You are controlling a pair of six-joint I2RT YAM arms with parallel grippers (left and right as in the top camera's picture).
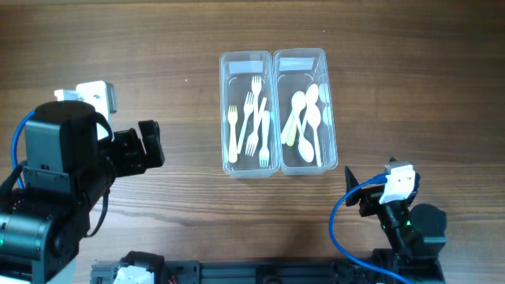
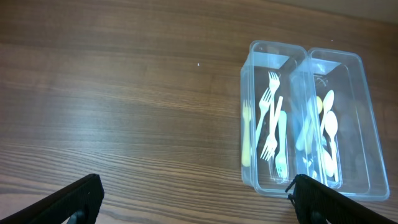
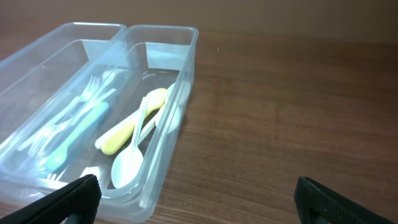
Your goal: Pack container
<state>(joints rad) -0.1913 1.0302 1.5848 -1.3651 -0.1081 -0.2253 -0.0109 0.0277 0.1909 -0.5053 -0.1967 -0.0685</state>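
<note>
Two clear plastic containers stand side by side at the table's middle. The left container (image 1: 223,110) holds several forks (image 1: 251,118), white, yellow and pale green. The right container (image 1: 331,110) holds several spoons (image 1: 309,118), white and yellow. Both also show in the left wrist view (image 2: 249,112) and the right wrist view (image 3: 180,99). My left gripper (image 1: 150,144) is open and empty, left of the containers; its fingers frame bare wood (image 2: 196,205). My right gripper (image 1: 359,192) is open and empty, just below the spoon container's near right corner (image 3: 196,205).
A small white bracket sits at the far left, on my left arm. Bare wood surrounds the containers on all sides. The arm bases sit along the table's front edge.
</note>
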